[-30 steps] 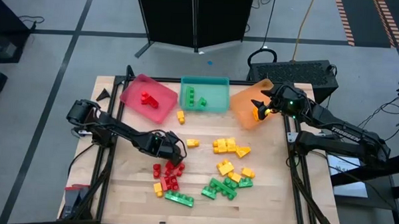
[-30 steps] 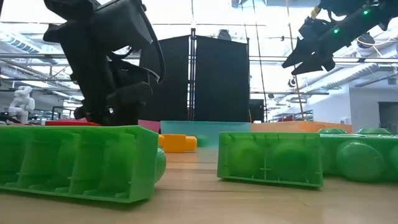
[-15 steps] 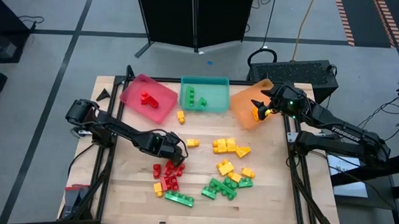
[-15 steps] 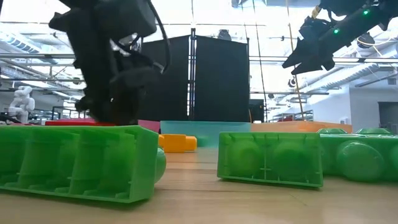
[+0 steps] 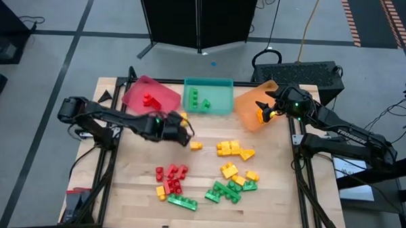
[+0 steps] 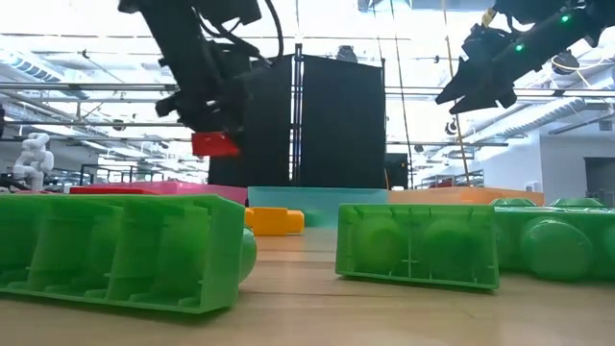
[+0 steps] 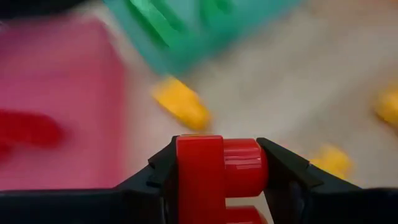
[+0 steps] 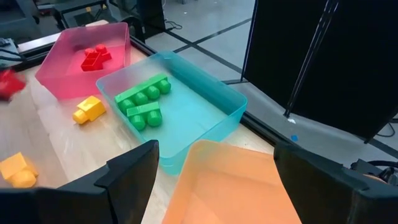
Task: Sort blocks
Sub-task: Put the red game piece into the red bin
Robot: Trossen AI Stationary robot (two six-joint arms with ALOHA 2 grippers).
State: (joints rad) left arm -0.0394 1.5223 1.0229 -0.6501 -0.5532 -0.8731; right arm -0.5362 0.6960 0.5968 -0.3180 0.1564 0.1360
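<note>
Above the table, just in front of the red tray (image 5: 151, 100), the left gripper (image 5: 176, 132) is clamped on a red block (image 7: 214, 177) and carries it clear of the wood; the low view shows the block hanging in the air under the fingers. To finish this step well, I would judge the arm should bring the block fully over the red tray's open top, beside the red blocks already lying in it, and let go only when it is low enough not to bounce out. It should also steer wide of the lone yellow block (image 5: 184, 118) lying between the tray and the gripper.

The right gripper (image 5: 262, 115) hangs with its fingers spread, holding nothing, over the orange tray (image 5: 249, 105). Green blocks sit in the teal tray (image 5: 208, 95). Most of the blocks remain loose on the table: a red cluster (image 5: 172, 176), a green heap (image 5: 222, 192) and yellow ones (image 5: 230, 149) toward the middle.

Compared with a second ago, the left arm has lifted away from the red cluster, where it was bent low with wider fingers, and has swung toward the trays with the block now pinched. The right arm has not moved.
</note>
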